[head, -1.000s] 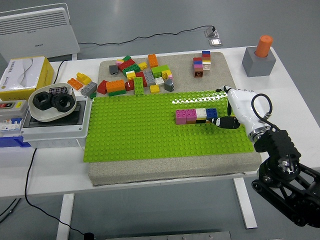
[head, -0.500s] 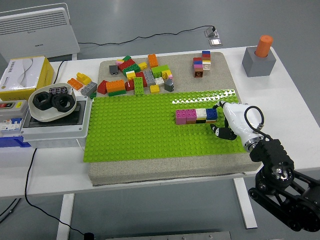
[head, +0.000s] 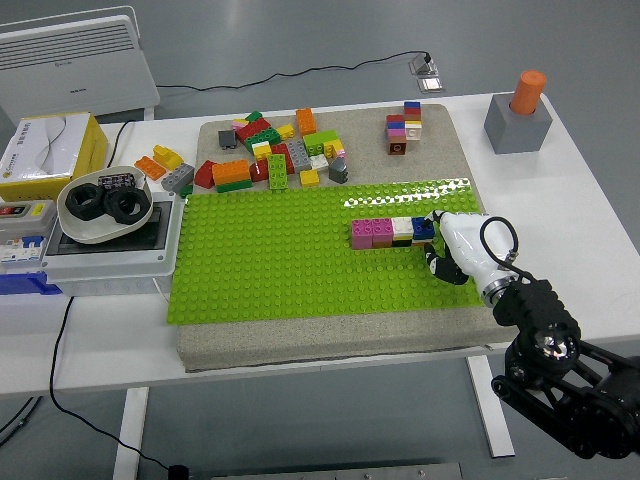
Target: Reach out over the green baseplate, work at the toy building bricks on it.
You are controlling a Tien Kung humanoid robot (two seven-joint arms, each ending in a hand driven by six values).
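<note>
Right hand (head: 450,243) came down, now touching the brick row (head: 392,232) at its blue end on baseplate (head: 270,270); fingers curled, gripping nothing; likely pressing or grasping next.

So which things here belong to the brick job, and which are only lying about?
Part of the job:
- green baseplate
- row of bricks on it
- loose brick pile behind the plate
- small brick tower
- right robot hand, at the row's right end

Lying about:
- grey block with orange peg
- yellow box
- bowl of black parts
- white heater
</note>
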